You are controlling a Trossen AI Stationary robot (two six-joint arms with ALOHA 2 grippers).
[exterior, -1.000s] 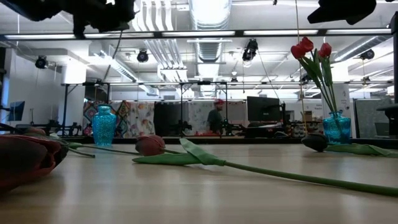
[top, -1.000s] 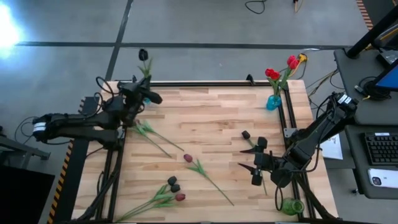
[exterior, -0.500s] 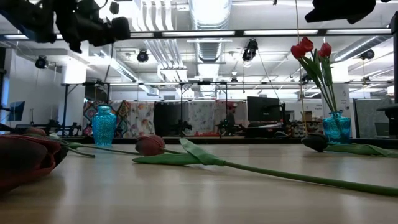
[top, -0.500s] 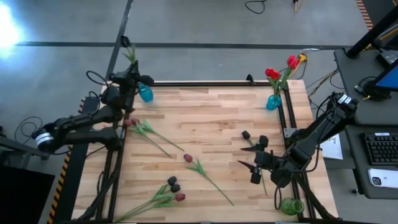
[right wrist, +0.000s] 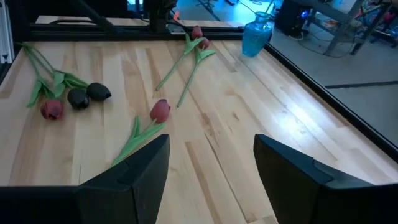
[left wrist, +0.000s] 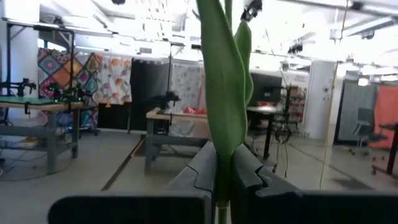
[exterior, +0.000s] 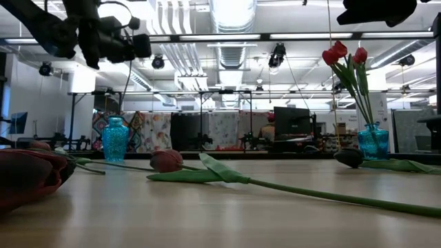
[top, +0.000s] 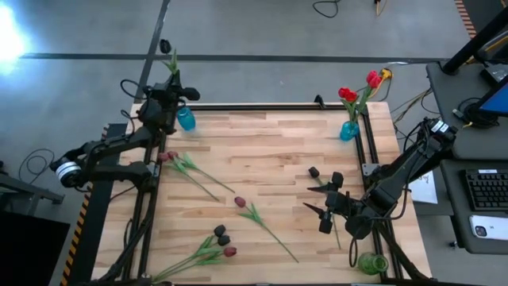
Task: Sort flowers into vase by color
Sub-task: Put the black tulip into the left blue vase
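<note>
A black tulip stands upright in the closed fingers of the left gripper above the blue vase at the desk's far-left corner, so lowering its stem into the neck seems next, while the right gripper waits open-fingered near the right edge.

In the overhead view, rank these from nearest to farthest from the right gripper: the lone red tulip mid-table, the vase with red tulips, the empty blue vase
From the right gripper:
1. Lone red tulip, mid-table.
2. Vase with red tulips, far right corner; roughly as near as the tulip.
3. Empty blue vase, far left corner.
</note>
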